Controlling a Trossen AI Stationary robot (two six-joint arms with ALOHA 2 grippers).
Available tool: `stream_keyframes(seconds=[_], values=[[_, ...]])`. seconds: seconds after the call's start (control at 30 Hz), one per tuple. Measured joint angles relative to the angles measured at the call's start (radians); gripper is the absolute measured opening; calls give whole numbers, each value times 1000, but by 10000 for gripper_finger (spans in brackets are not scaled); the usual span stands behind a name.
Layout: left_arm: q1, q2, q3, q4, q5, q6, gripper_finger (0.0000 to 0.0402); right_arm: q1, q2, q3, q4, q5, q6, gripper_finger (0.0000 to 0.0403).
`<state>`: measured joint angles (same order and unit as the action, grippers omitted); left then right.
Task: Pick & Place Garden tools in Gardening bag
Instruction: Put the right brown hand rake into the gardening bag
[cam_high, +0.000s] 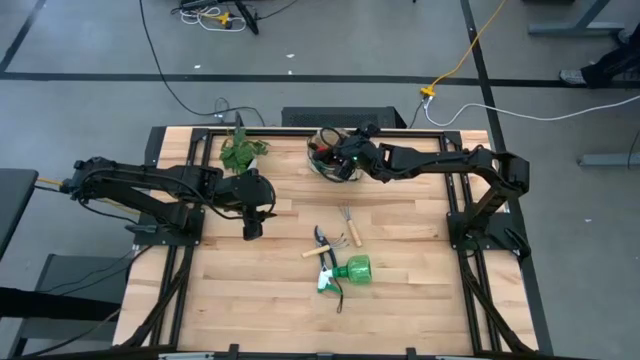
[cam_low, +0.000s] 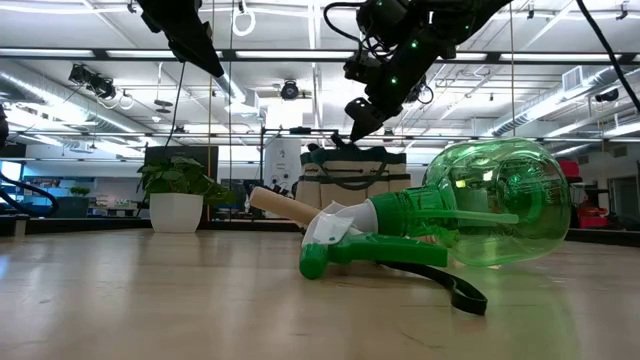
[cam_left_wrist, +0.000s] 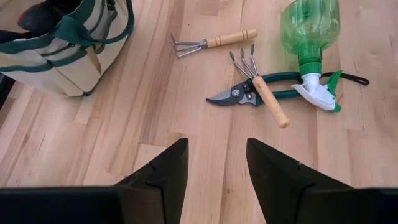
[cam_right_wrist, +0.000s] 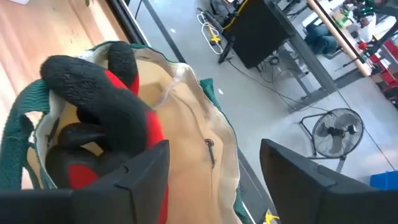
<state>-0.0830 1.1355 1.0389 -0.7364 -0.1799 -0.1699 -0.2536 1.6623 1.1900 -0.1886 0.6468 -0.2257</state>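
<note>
My right gripper hangs over the bag's mouth at the table's far edge, fingers spread wide with nothing between them. In the right wrist view the black-and-red gloves lie inside the bag, partly heaped above its rim.

My left gripper hovers above bare table, left of centre, fingers parted and empty.

Tools on the table, near the middle: shears, two wooden-handled hand tools with metal prongs, one lying across the shears. The spray bottle lies on its side, white trigger touching the shears' handles.

A potted plant stands at the far edge, left of the bag.
</note>
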Motion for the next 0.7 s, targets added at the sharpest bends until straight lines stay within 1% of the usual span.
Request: stream_keyframes(seconds=[0.3,0.47,0.53,0.7], values=[[0,0,0,0,0,1,169,78,-18,0,-12,15,11,228],[0,0,0,-1,0,1,169,138,-75,0,-89,0,125,222],[0,0,0,-1,0,1,169,160,-108,0,-144,-44,196,221],[0,0,0,1,-3,1,169,205,-175,0,-264,-215,334,221]])
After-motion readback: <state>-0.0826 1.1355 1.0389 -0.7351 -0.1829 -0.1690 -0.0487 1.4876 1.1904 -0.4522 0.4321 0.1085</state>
